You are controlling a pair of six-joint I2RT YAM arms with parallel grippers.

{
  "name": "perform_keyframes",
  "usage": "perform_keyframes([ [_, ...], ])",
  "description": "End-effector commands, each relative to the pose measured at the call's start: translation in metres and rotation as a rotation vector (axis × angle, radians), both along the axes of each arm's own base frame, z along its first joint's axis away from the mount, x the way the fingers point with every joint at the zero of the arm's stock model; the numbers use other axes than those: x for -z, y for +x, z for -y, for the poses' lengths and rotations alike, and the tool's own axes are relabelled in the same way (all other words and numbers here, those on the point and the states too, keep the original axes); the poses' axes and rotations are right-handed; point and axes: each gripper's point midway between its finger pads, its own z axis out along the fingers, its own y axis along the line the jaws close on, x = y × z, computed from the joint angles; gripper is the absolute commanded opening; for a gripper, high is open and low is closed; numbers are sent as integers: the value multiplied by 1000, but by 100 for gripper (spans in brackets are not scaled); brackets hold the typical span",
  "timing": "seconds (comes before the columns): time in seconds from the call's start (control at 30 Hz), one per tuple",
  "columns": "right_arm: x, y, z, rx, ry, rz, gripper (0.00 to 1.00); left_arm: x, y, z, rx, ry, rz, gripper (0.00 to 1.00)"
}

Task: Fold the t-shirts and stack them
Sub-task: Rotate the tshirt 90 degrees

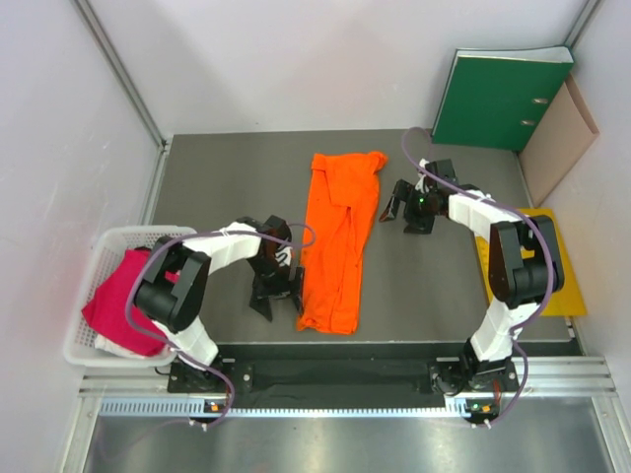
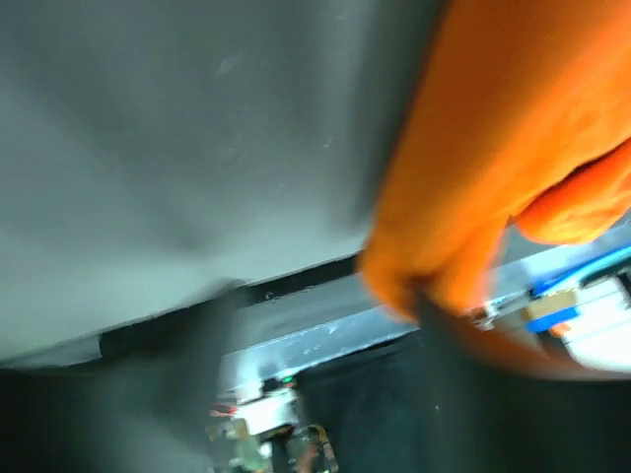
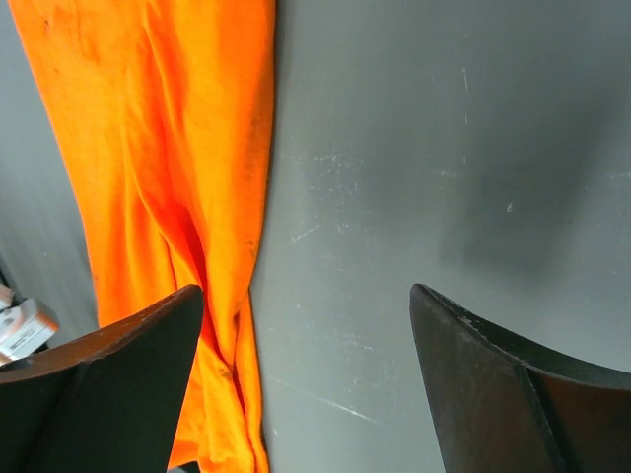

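Left fingers (image 1: 262,302) stand spread at the near left edge of the orange t-shirt (image 1: 340,236); the wrist view is blurred. That shirt lies as a long strip down the middle of the bench (image 1: 217,187), near to far. Right fingers (image 3: 108,384) stand spread wide over bare bench, just right of it. Magenta t-shirt (image 1: 123,296) lies bunched in the white mesh basket (image 1: 97,254) at the left.

Both arms bend inward. The left gripper (image 1: 279,299) points down, jaws parted. The right gripper (image 3: 306,305) hangs low, jaws spread wide.
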Motion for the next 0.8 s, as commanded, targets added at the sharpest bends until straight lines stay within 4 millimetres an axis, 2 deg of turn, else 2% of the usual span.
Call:
perform_keyframes([
  [0.0, -12, 4, -6, -43, 0, 44, 86, -41, 5, -16, 12, 63, 121, 99],
  [0.07, -10, -1, -5, -44, -1, 38, 86, -61, 16, -22, 7, 88, 220, 99],
  [0.1, -9, -2, -4, -42, -2, 38, 85, -84, 27, -16, 8, 44, 316, 99],
  [0.2, -4, -9, -3, -41, -4, 25, 85, -115, 43, 2, 16, -47, 445, 99],
  [0.27, 1, -13, -3, -42, -4, 16, 86, -122, 45, 17, 33, -104, 462, 99],
  [0.37, 4, -16, -2, -42, -3, 6, 86, -115, 41, 44, 88, -163, 440, 99],
  [0.4, 5, -17, -2, -42, -3, 4, 85, -106, 36, 58, 127, -190, 416, 98],
  [0.47, 4, -17, -2, -40, -3, 5, 85, -89, 26, 72, 175, -185, 366, 92],
  [0.5, 3, -17, -2, -41, -6, 8, 85, -84, 23, 80, 198, -207, 352, 86],
  [0.6, 0, -17, -1, -36, -7, 10, 86, -64, 9, 92, 281, -186, 294, 76],
  [0.77, -5, -18, -1, -31, -7, 18, 86, -49, -5, 111, 417, -134, 307, 75],
])
